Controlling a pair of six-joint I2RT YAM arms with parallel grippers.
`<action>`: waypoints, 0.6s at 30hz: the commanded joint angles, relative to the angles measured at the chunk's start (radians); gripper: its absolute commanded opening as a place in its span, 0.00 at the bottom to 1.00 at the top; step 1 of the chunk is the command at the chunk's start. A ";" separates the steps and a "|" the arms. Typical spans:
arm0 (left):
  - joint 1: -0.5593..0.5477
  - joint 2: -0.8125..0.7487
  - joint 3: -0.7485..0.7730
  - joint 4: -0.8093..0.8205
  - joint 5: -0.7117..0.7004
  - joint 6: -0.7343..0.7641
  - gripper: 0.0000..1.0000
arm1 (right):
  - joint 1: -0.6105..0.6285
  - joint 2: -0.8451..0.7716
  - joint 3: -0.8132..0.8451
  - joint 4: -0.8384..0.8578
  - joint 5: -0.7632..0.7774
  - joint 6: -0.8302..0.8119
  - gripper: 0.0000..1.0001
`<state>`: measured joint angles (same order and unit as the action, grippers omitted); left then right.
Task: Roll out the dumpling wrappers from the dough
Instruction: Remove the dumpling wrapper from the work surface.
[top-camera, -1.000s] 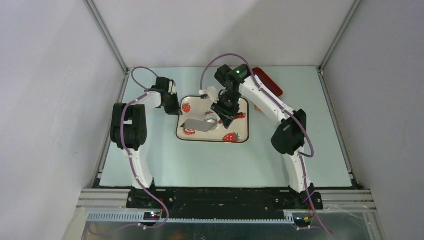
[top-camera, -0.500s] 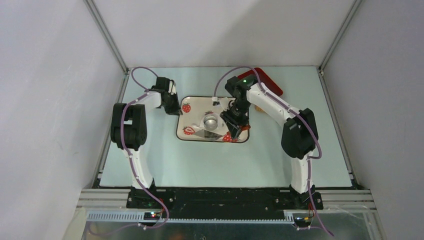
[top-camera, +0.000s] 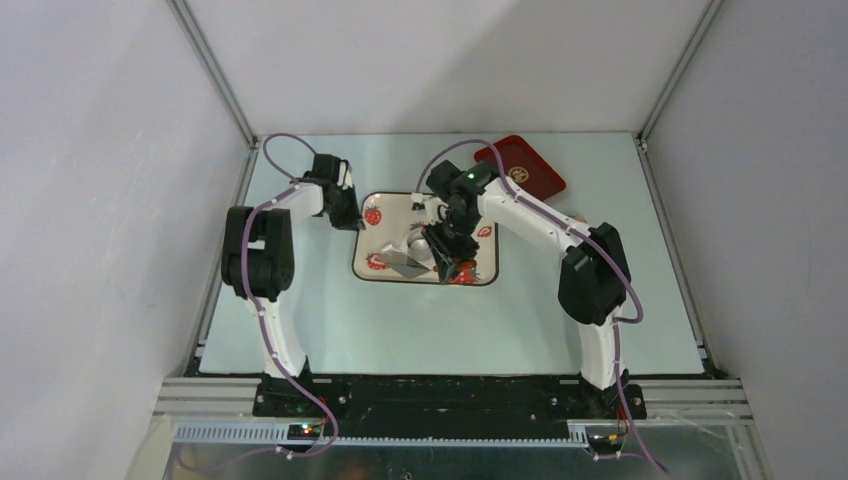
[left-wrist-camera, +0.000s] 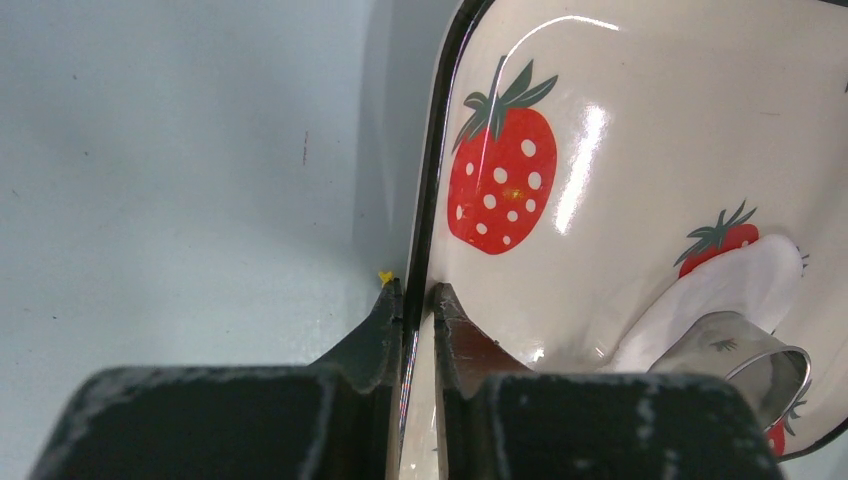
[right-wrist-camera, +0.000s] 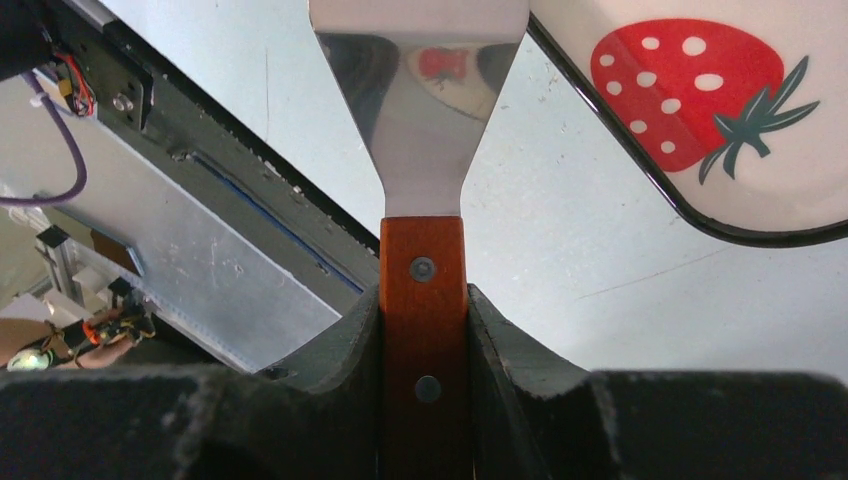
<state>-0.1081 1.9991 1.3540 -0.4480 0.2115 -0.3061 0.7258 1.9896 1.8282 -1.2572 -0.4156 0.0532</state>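
Two grippers, both engaged. The left gripper (left-wrist-camera: 418, 300) pinches the rim of the strawberry tray (left-wrist-camera: 432, 180); the right gripper (right-wrist-camera: 424, 300) is clamped on the wooden handle of a spatula (right-wrist-camera: 420, 110), blade running straight ahead. One flat white dumpling wrapper (left-wrist-camera: 735, 280) lies on the tray, partly hidden by a silvery cup (left-wrist-camera: 748, 352) — across the tray from the left gripper, nearer the right arm. Its bearing from the blade: not determinable.

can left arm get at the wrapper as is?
Probably not: the left claw is shut on the tray rim, and the wrapper lies farther in on the tray, by the cup. It would have to let go first.
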 joint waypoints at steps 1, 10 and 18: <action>-0.027 -0.008 -0.027 -0.012 -0.027 -0.007 0.00 | 0.018 0.021 0.041 0.080 0.113 0.093 0.00; -0.028 -0.008 -0.026 -0.011 -0.026 -0.006 0.00 | 0.003 0.128 0.257 0.064 0.177 0.122 0.00; -0.027 -0.008 -0.027 -0.010 -0.025 -0.006 0.00 | 0.002 0.171 0.428 0.085 0.055 0.108 0.00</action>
<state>-0.1246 1.9987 1.3533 -0.4454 0.2138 -0.3149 0.7292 2.1731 2.1513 -1.2144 -0.2974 0.1535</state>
